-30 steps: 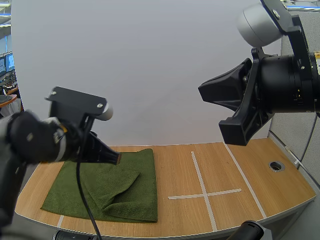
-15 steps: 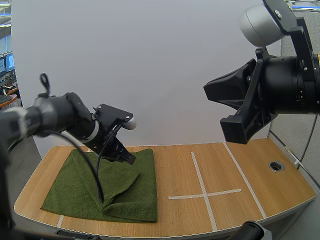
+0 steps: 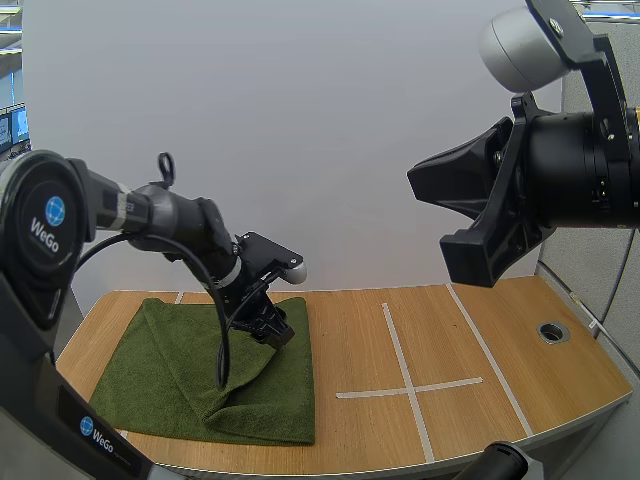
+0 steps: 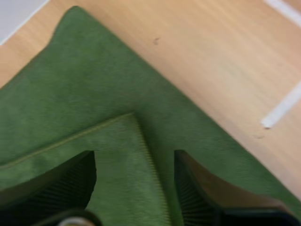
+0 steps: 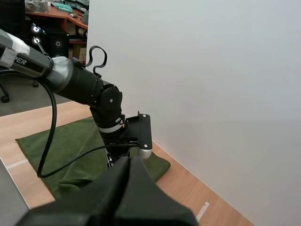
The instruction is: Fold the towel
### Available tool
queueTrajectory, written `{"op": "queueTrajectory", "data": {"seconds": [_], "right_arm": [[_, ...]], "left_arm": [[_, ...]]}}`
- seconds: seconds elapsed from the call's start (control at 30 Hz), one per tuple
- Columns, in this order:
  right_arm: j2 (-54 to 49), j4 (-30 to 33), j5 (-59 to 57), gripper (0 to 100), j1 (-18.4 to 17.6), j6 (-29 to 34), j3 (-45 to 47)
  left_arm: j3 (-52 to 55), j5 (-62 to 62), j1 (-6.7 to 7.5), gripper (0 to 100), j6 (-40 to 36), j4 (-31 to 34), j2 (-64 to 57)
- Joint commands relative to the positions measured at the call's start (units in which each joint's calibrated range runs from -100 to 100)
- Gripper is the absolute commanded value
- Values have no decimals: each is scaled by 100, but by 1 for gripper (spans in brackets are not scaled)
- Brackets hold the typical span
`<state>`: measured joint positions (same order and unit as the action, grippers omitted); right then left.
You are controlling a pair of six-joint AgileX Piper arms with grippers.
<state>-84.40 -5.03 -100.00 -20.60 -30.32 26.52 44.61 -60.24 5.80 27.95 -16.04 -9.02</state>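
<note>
1. Green terry cloth, the towel (image 3: pixel 170 375) lies on the wooden table (image 3: pixel 520 340), at about 8 o'clock in the high view. One layer is folded over along its 3 o'clock side. A raised ridge runs from the middle toward the near edge.
2. My left gripper (image 3: pixel 272 330) is down over the towel's far part, at about 1 o'clock from the cloth's middle. In the left wrist view its fingers (image 4: pixel 70 183) stand wide apart with their ribbed faces turned inward, either side of the folded layer's corner. They have hold of nothing. I cannot tell whether the tips touch the cloth.
3. My right gripper (image 3: pixel 420 185) hangs high above the table, at about 2 o'clock from the towel and well apart from it. In the right wrist view its fingers (image 5: pixel 127 188) lie together as one dark wedge, closed on nothing.
4. White tape lines (image 3: pixel 405 385) form a cross on the bare wood at 3 o'clock from the towel. A round hole (image 3: pixel 552 331) sits farther out the same way.
</note>
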Motion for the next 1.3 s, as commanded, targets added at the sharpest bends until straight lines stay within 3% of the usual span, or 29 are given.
{"op": "queueTrajectory", "data": {"seconds": [0.0, 0.1, 0.23, 0.33, 1.27], "right_arm": [[-51, 118, 0, 0, 20, 11, -2], [-51, 143, 0, 0, 71, 11, -2], [-51, 143, 0, 0, 131, 11, -2], [-51, 155, 0, 0, 147, 11, -2], [-51, 191, 0, 0, 147, 11, -2]], "left_arm": [[-306, 652, 94, 81, -434, 568, 503], [-382, 797, 102, 81, -434, 568, 840], [-564, 796, 255, 81, -456, 638, 1210], [-730, 915, 329, 81, -800, 1093, 1347], [-955, 1368, 373, 78, -1078, 1374, 2177]]}}
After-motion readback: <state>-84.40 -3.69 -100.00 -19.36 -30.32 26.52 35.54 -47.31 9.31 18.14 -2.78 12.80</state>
